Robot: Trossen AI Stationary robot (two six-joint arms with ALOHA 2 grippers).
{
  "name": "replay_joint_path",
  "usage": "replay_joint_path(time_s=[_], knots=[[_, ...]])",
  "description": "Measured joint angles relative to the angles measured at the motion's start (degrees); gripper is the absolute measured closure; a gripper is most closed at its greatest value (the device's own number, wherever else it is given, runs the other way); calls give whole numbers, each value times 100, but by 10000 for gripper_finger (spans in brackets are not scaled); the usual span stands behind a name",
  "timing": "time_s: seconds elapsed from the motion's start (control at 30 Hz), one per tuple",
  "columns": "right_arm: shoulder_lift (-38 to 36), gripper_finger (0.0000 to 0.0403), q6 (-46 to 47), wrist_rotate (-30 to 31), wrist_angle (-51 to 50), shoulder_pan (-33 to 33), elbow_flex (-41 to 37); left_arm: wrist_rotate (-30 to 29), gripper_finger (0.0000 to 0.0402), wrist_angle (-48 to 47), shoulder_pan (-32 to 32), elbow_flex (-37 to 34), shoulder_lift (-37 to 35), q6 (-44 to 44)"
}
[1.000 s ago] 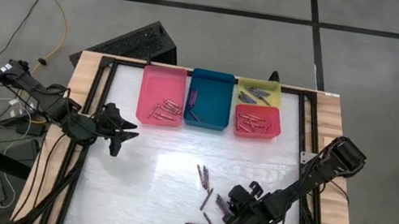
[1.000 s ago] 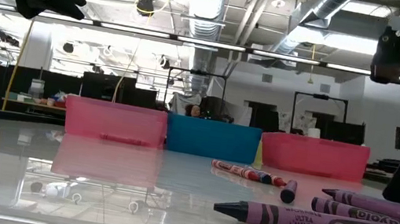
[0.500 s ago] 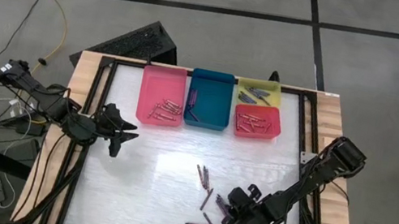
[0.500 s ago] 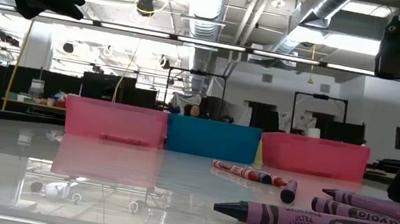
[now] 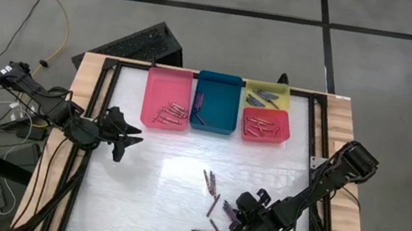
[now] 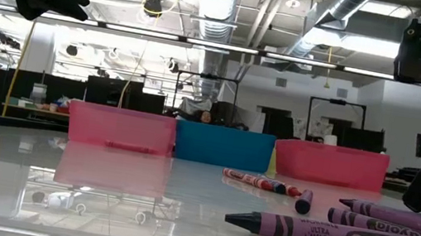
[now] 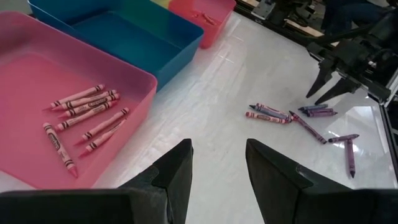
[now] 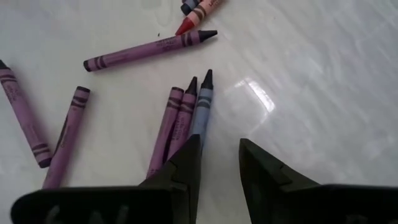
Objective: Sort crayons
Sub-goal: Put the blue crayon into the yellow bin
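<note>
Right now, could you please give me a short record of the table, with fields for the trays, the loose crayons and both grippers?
trays: pink tray, teal tray, yellow tray side by side along the far edge, red tray in front of the yellow one
pink tray contents: pink crayons
loose crayons: purple crayons and others on the white table
left gripper: open, empty, near the pink tray
right gripper: open, low over the purple crayons, nothing held

My tabletop (image 5: 149, 199) is glossy white with a wooden border. At its far edge I see a pink tray (image 5: 167, 98), teal tray and yellow tray, with a red tray (image 5: 265, 126) in front of the yellow one. Loose crayons (image 5: 212, 206) lie scattered nearer me.
</note>
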Motion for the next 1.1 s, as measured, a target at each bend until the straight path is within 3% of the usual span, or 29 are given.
replay_joint_path(time_s=[0.37, 0.6, 0.87, 1.1], knots=[[540, 294, 0, 26, 109, 17, 24, -2, 262, -18, 0, 2, 0, -4], [506, 294, 27, 2, -61, 2, 33, -11, 262, -20, -2, 0, 0, -4], [119, 296, -485, 631, -515, -4, 622, -9, 262, -8, -2, 1, 0, -5], [199, 296, -420, 719, -653, 4, 638, -19, 262, 4, -2, 0, 0, -55]])
